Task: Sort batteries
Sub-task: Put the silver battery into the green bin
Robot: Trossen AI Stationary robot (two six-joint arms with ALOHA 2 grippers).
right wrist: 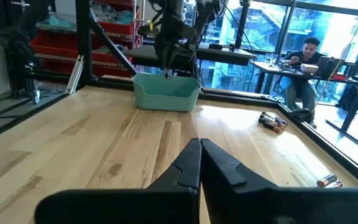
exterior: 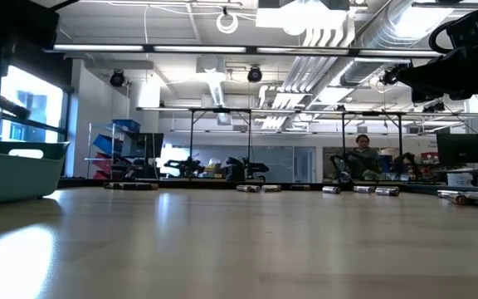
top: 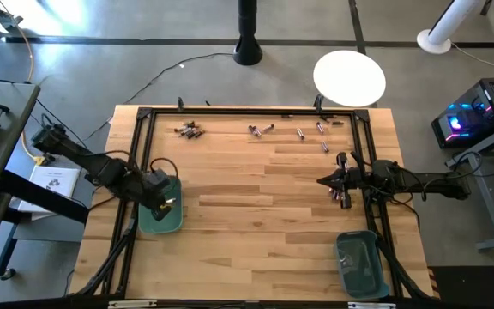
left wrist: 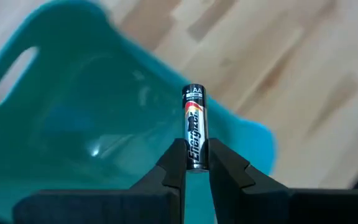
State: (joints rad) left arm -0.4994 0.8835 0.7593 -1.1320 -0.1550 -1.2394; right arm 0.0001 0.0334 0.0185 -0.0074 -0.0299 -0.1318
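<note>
My left gripper (top: 168, 206) hangs over the left teal bin (top: 157, 219) and is shut on one black-and-silver AA battery (left wrist: 194, 124). The bin's inside (left wrist: 73, 130) lies under that battery. Other batteries lie on the wooden table in loose groups along the far edge (top: 189, 130) (top: 260, 130) (top: 322, 136), and a few lie by the right rail (top: 343, 197). My right gripper (top: 322, 180) is shut with nothing in it, pointing level at the table's right side, next to those few. My left gripper pinches the battery's rear end (left wrist: 195, 158) between its two fingertips. The battery lies along the fingers and sticks out past them. The fingers point steeply down from above. The battery is lifted clear, over the open bin.
A second teal bin (top: 358, 262) stands at the near right corner. A black frame (top: 256, 112) runs around the table top. The wide middle of the table (top: 256, 197) is bare wood. A person (right wrist: 306, 56) sits at a desk beyond the table.
</note>
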